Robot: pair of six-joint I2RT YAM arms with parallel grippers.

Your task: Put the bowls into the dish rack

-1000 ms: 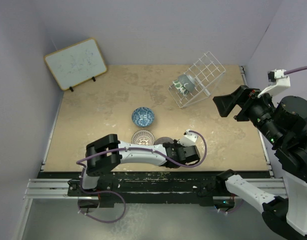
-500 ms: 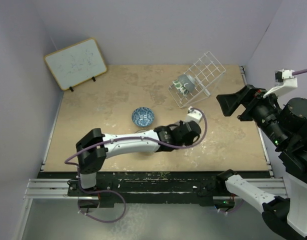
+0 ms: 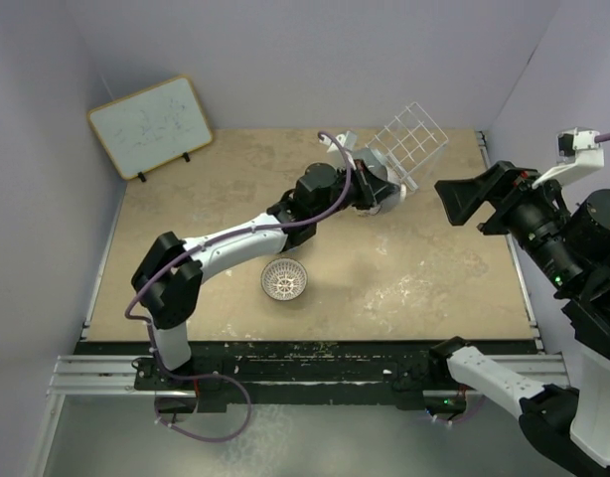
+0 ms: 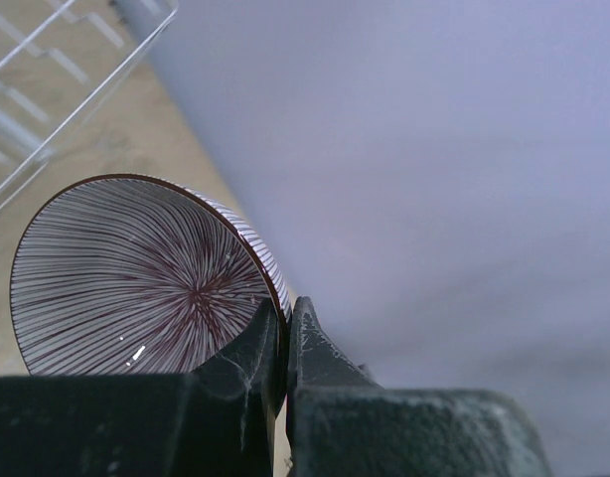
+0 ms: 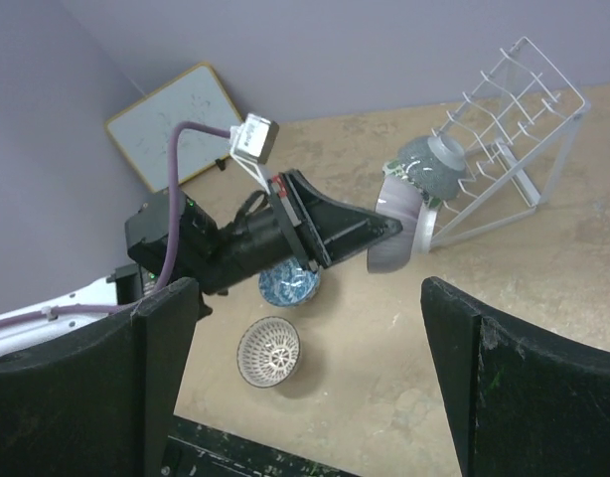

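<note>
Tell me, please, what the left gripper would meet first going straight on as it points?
Probably the dish rack, at its lower edge; the wrist view hints it might miss toward the wall.

The dish rack (image 3: pixel 412 139) stood at the far right of the bench (image 3: pixel 186 248), and the whiteboard (image 3: pixel 151 126) at its far left corner. A first bowl (image 5: pixel 431 164) sat in the rack's lower end. Just beside it, a second bowl (image 4: pixel 136 278) was on edge in the left end effector (image 4: pixel 285 313), above the bench. A third bowl (image 5: pixel 295 288) lay mid-bench, partly behind the left arm. A fourth bowl (image 3: pixel 284 279) lay just in front of it. The right end effector (image 3: pixel 462 204) was right of the rack.
</note>
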